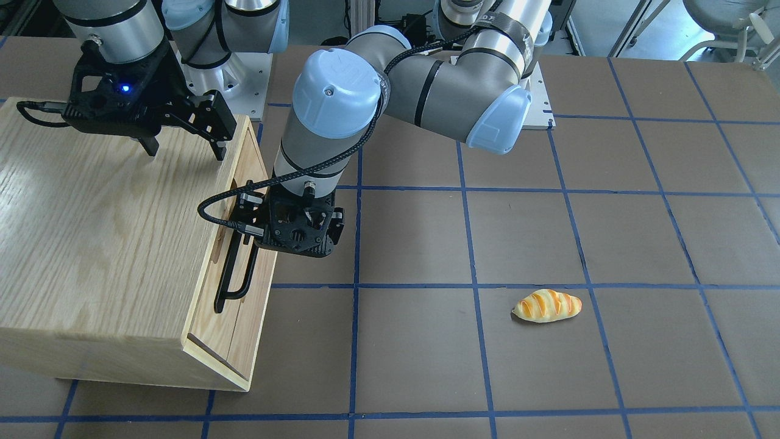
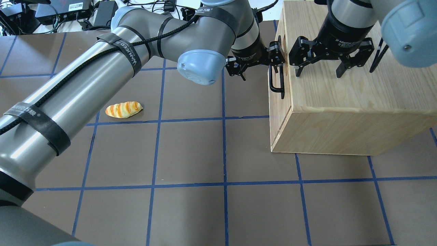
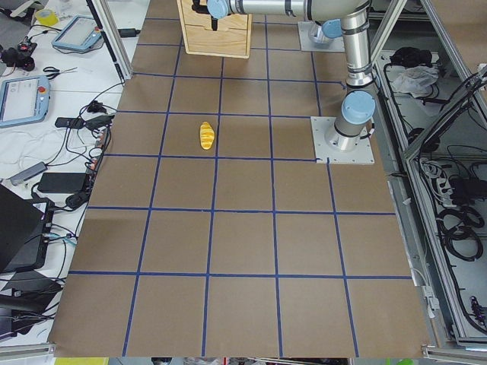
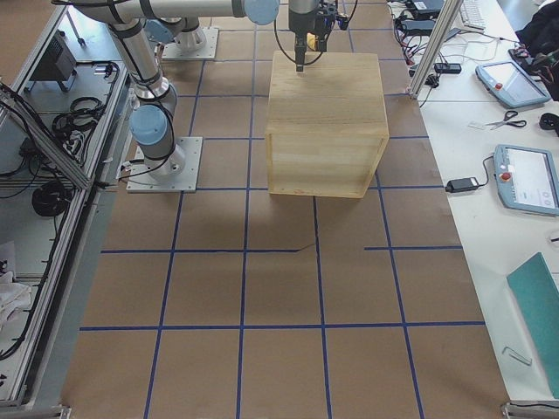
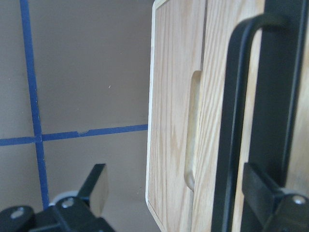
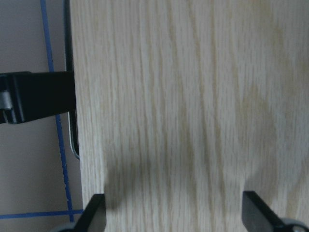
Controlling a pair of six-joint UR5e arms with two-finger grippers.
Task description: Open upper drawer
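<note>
The upper drawer [image 1: 213, 329] is the light-wood front panel nearest the cabinet's top, and it looks shut flush. Its long black bar handle [image 1: 234, 268] also shows in the overhead view [image 2: 276, 80] and close up in the left wrist view [image 5: 231, 121]. My left gripper [image 1: 247, 228] is open at the handle. One finger [image 5: 96, 186] is out over the table, and the other [image 5: 270, 193] is in by the drawer front, so the bar stands between them. My right gripper [image 2: 319, 70] is open and empty, just above the cabinet top.
The oak-grain cabinet [image 2: 341, 99] stands on the brown, blue-taped table [image 2: 191, 153] on my right side, its front facing my left. The plain lower panel [image 5: 174, 121] sits below the oblong recess. A toy bread roll [image 2: 123, 109] lies on the table to the left.
</note>
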